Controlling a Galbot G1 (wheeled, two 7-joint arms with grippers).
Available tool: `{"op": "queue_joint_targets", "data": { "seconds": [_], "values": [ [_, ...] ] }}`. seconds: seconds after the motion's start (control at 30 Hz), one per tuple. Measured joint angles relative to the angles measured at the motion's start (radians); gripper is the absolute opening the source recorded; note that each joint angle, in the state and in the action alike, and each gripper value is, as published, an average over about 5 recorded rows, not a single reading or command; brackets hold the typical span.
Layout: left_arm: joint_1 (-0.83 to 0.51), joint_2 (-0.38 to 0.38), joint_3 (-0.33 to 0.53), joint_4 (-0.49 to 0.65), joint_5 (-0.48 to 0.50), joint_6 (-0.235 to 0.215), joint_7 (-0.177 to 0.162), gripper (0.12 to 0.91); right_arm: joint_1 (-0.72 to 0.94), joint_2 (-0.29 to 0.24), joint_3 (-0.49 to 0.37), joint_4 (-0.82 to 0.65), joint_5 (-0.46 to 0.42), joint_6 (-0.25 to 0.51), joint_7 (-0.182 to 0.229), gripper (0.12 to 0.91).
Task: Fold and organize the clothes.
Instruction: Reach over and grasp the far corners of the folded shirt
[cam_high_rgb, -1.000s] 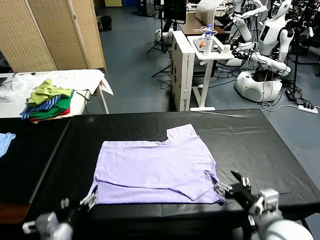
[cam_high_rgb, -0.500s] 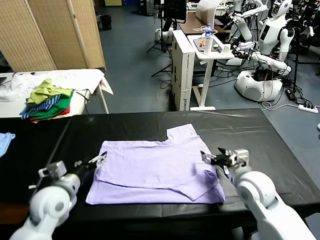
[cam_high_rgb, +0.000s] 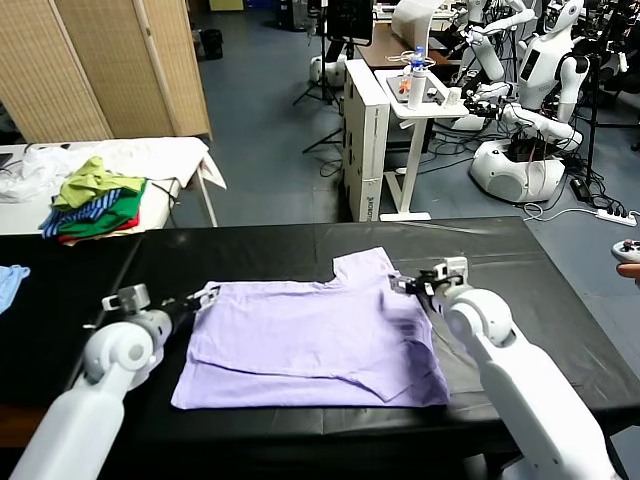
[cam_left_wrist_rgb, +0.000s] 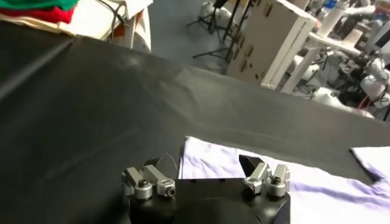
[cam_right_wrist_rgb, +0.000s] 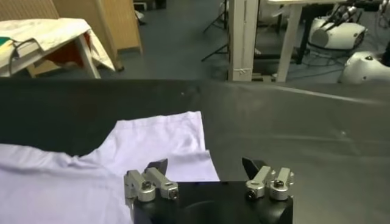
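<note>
Presently, in the head view, the lavender T-shirt (cam_high_rgb: 315, 340) is seen lying flat on the black surface (cam_high_rgb: 500, 260), partly folded, with one sleeve reaching toward the far edge. No writing or brand can be read on it, and no print is shown on the face turned up. The left end effector (cam_high_rgb: 203, 296) is held at the shirt's far left corner, its fingers spread wide and nothing gripped. The right end effector (cam_high_rgb: 405, 284) is held at the shirt's far right side, just beside the sleeve, likewise spread wide and empty. Compared with a second ago, both arms have been carried from the near edge of the surface to the far side of the shirt, and the near left corner of the shirt has been shifted slightly. A pile of green, striped and red garments (cam_high_rgb: 95, 205) is seen on a white table at far left, and a light blue cloth (cam_high_rgb: 10, 283) at the left edge.

In the left wrist view, the left end effector (cam_left_wrist_rgb: 207, 173) is shown wide apart over the black surface, with the shirt's corner (cam_left_wrist_rgb: 207, 155) just beyond one fingertip.

In the right wrist view, the right end effector (cam_right_wrist_rgb: 207, 167) is shown wide apart above the sleeve's edge (cam_right_wrist_rgb: 177, 143), with nothing held.
</note>
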Motion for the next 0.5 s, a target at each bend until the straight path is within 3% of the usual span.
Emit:
{"op": "queue_joint_targets", "data": {
  "seconds": [0.23, 0.5],
  "values": [
    [-0.066, -0.001, 0.043, 0.073, 0.059, -0.009, 0.022, 0.907, 0.062, 0.034, -0.026, -0.091, -0.002, 0.0, -0.014, 0.905],
    [-0.089, 0.004, 0.059, 0.11, 0.061, -0.009, 0.026, 0.907, 0.097, 0.063, -0.043, -0.17, -0.007, 0.0, -0.022, 0.823]
  ]
}}
